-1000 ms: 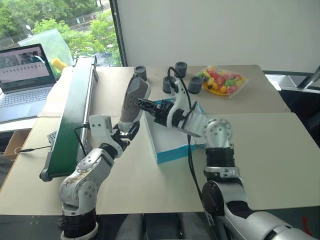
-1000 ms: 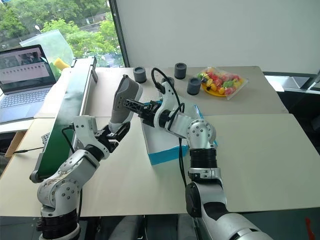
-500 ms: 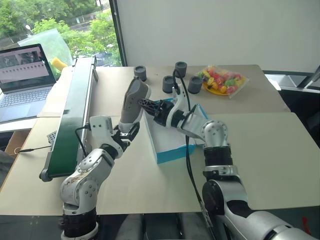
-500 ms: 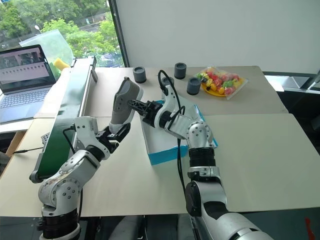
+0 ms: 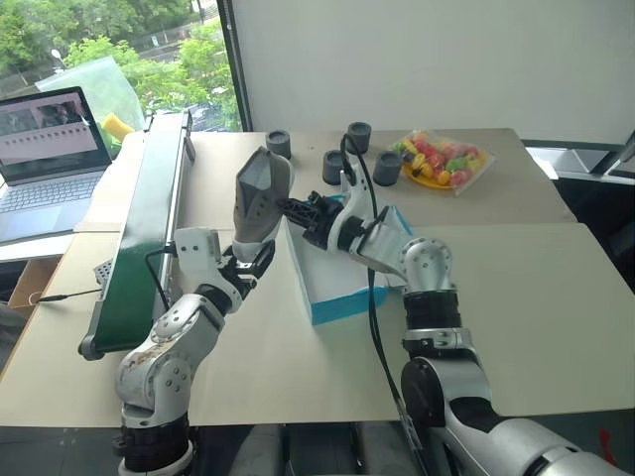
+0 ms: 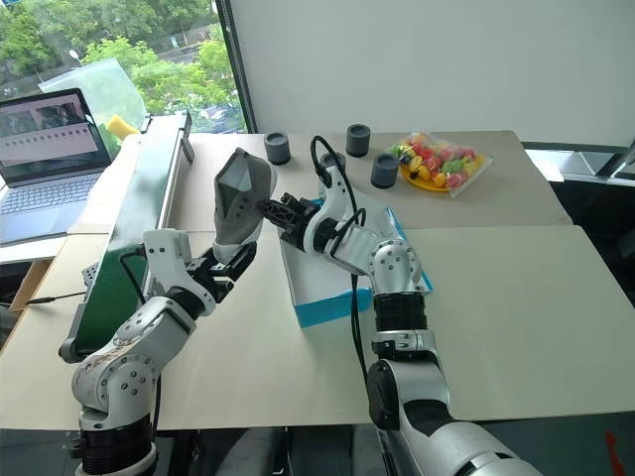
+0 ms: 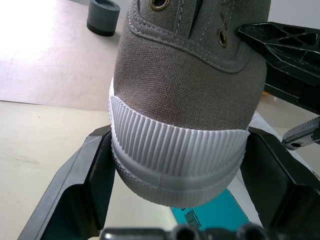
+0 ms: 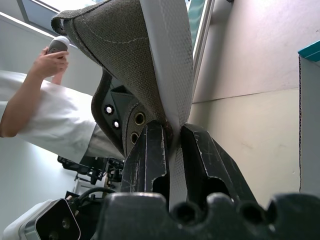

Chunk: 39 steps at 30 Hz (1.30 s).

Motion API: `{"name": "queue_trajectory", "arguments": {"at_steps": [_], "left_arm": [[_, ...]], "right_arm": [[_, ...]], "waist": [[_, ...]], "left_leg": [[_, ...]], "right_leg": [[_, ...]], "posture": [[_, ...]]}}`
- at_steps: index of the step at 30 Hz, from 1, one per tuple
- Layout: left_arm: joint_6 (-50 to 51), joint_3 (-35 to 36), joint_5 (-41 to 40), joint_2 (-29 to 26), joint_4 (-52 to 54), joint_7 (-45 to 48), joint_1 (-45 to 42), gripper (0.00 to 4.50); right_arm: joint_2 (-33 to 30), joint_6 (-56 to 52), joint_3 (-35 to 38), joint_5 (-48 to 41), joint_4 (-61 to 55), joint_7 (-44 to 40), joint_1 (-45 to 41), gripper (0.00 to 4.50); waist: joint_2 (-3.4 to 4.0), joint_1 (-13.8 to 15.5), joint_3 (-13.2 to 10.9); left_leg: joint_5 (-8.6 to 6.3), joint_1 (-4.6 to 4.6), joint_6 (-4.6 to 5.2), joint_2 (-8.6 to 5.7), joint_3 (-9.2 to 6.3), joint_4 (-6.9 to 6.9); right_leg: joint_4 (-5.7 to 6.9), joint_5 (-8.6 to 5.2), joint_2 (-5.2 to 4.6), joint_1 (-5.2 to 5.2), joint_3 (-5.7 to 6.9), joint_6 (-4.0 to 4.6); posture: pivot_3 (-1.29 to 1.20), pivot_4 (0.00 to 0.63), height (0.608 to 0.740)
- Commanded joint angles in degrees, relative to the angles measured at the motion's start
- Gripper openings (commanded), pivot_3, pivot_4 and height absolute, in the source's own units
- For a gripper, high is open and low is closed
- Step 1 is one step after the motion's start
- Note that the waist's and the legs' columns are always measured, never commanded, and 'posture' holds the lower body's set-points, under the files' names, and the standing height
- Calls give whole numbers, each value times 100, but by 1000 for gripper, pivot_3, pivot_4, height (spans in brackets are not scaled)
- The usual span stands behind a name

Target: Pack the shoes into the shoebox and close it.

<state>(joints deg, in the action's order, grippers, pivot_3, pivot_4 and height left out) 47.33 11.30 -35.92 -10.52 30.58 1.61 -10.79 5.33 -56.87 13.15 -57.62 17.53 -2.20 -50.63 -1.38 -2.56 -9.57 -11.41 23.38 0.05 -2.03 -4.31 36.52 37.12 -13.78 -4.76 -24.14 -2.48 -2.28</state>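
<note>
A grey-taupe shoe (image 5: 260,193) with a white ribbed toe cap stands upright above the table, toe down. My left gripper (image 5: 250,260) is shut on the shoe's toe cap (image 7: 180,160), one finger (image 7: 85,180) on each side. My right gripper (image 5: 290,206) reaches in from the right, shut on the shoe's white sole edge. The blue shoebox (image 5: 337,297) lies open, white inside, on the table under my right forearm, just right of the shoe.
A long green conveyor (image 5: 149,218) runs along the left, with a laptop (image 5: 50,149) beyond it. Four dark grey cylinders (image 5: 359,134) and a bag of colourful items (image 5: 442,159) sit at the back. A person in a white sleeve (image 8: 35,115) stands nearby.
My right gripper has shut on the shoe's sole edge. The shoe has twisted so that its opening now faces the head camera. The left gripper has stayed put.
</note>
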Motion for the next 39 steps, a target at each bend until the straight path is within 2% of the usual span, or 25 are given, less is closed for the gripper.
{"name": "queue_trajectory", "arguments": {"at_steps": [1, 2, 7, 13, 17, 21, 24, 27, 32, 39], "left_arm": [[-168, -194, 113, -105, 230, 148, 33, 4177], [-185, -284, 195, -170, 268, 179, 47, 4428], [-275, -577, 528, -345, 306, 228, 115, 4428], [-356, -757, 690, -319, 407, 299, 325, 4428], [-501, -998, 988, -476, 482, 386, 395, 4428], [-564, -1245, 1178, -1085, 950, 854, 598, 4428], [-663, -1260, 1200, -1610, 1316, 1320, 822, 4428], [-743, -1274, 1095, -1903, 1503, 1689, 969, 4428], [-722, -1410, 1026, -2039, 1769, 1977, 1045, 4428], [-688, -1547, 1126, -1998, 1913, 1983, 1131, 4428]], "right_arm": [[779, 20, -93, -336, -298, -55, -230, 100], [769, 39, -89, -328, -301, -32, -234, 100], [432, 705, 62, 28, -52, 230, -479, 100], [-761, 880, 241, 559, 306, -104, -1222, 100], [-1814, 145, -317, 1100, 343, -667, -1470, 100], [-2933, -867, -1393, 1673, 195, -1568, -1607, 100], [-3404, -1274, -1916, 2100, 576, -2064, -1842, 100], [-3529, -1244, -2299, 2626, 1486, -2531, -2327, 100], [-3248, -992, -2716, 3410, 2702, -3023, -2898, 100], [-2807, -1014, -2969, 4005, 3522, -3740, -3134, 100]], "waist": [[0, 1, 0], [0, 1, 0], [0, 8, 0], [4, 18, -3], [3, 73, -3], [3, 54, -4], [3, -24, -5], [7, -36, -8], [8, -9, -8], [8, 12, -8]], "left_leg": [[0, 0, 0, 0, 0, 0], [0, 0, 0, 0, 0, 0], [0, 1, 0, -1, 0, 0], [0, 8, 0, 2, 4, -2], [-1, 10, 1, -1, 12, -6], [-1, 19, 1, -1, 21, -7], [-1, 17, 2, 5, 30, -15], [-1, 12, 2, 6, 38, -15], [-1, 6, 2, 10, 46, -16], [-2, 14, 4, 8, 41, -16]], "right_leg": [[0, 0, 0, 0, 0, 0], [0, 0, 0, 0, 0, 0], [0, 0, 0, 0, 0, 0], [-1, 3, 4, -11, 1, 3], [-16, 3, -1, 0, 9, 3], [-20, 3, -2, -8, 7, 3], [-20, 2, 1, -13, -3, 4], [-18, 3, 2, -13, -10, 4], [-26, 6, 6, -7, -11, 8], [-23, 6, 3, -14, -9, 8]], "posture": [[0, 150, 740], [0, 150, 740], [0, 150, 740], [0, 150, 740], [0, 150, 740], [0, 150, 740], [0, 150, 740], [0, 150, 740], [0, 150, 740], [0, 150, 740]]}}
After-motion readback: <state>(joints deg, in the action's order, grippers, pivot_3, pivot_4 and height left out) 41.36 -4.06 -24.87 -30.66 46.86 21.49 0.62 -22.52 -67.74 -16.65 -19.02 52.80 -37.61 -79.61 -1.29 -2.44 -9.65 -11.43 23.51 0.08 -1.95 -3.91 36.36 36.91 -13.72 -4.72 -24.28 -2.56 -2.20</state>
